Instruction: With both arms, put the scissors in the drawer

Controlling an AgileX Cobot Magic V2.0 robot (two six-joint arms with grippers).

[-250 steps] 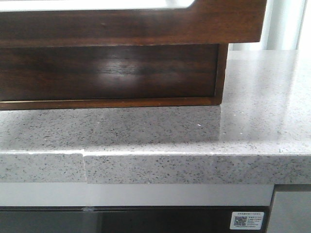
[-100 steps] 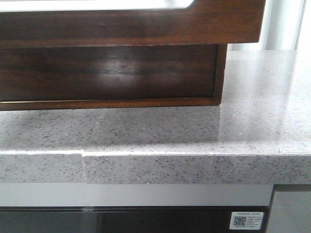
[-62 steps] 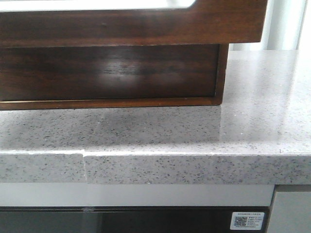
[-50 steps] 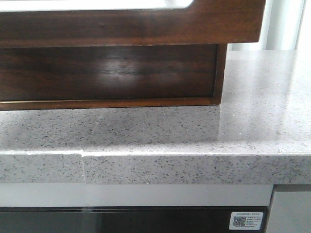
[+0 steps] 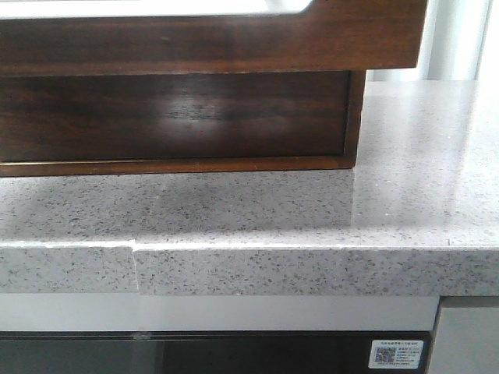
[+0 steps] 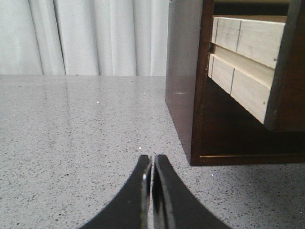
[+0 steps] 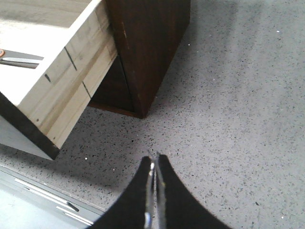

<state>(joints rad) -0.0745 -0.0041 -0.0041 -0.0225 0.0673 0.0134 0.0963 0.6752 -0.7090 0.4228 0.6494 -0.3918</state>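
The drawer (image 5: pixel 210 39), glossy dark brown wood with a pale inside, stands pulled out of its wooden box (image 5: pixel 171 117) and overhangs the counter. In the right wrist view the drawer (image 7: pixel 71 81) shows its pale side wall, and the scissors (image 7: pixel 19 59) lie inside it, only their metal blades and a bit of reddish handle in view. My right gripper (image 7: pixel 154 156) is shut and empty, over the counter beside the box corner. Low over the counter on the box's other side, my left gripper (image 6: pixel 152 156) is also shut and empty, with the drawer (image 6: pixel 248 62) ahead of it. Neither gripper shows in the front view.
The box (image 6: pixel 183 71) stands on a grey speckled stone counter (image 5: pixel 405 202). The counter's front edge (image 5: pixel 312 269) has a seam at the left, with a dark appliance front (image 5: pixel 234 354) below it. White curtains (image 6: pixel 86 38) hang behind.
The drawer and box have not moved. Only a faint shadow on the counter under the drawer shifts between frames.
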